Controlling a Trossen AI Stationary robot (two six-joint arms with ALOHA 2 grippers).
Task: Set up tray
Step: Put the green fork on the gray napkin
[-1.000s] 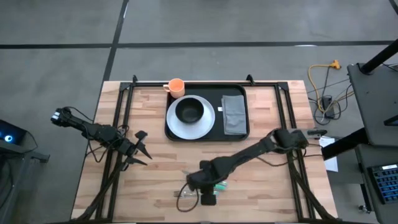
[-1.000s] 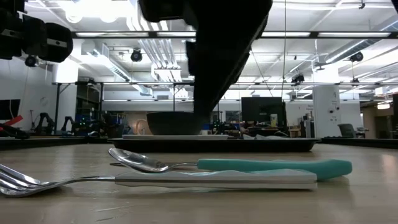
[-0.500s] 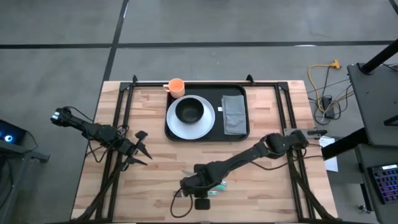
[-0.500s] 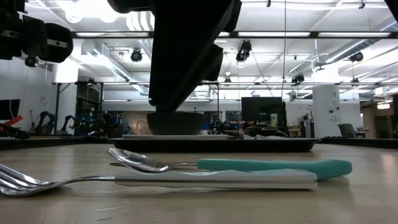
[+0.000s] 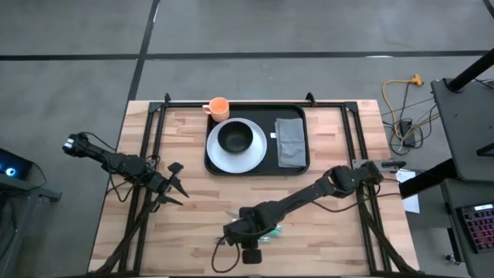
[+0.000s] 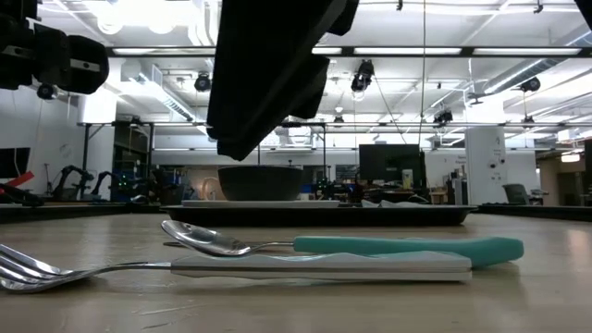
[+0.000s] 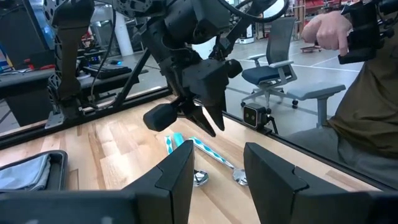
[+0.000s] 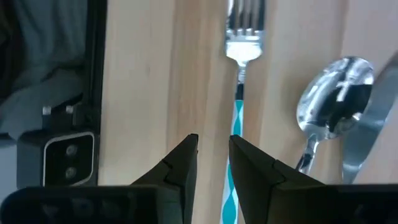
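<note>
The left gripper (image 5: 176,188) waits over the left side of the desk (image 5: 193,208), its fingers partly open and holding nothing.

Further right, at the far edge of the desk in its middle, sits the tray (image 5: 297,169). On it is a white plate (image 5: 219,157) with a dark bowl (image 5: 235,137) and, at the tray's right end, a folded grey napkin (image 5: 290,142). An orange cup (image 5: 219,107) stands at the tray's far left corner.

Near the front edge the right gripper (image 8: 214,163) hangs over the cutlery, its fingers set only a small gap apart and empty. Directly under it lies the fork (image 8: 243,37) with the teal striped handle, and just beside it the spoon (image 8: 331,93).

In my judgement the danger is a bad grasp. The fork, spoon and a white-handled utensil (image 6: 324,267) lie very near each other, so a finger could land on the neighbour and push it, or two pieces could be pinched together. The thin handle lying flat on the wood may also slip out.
</note>
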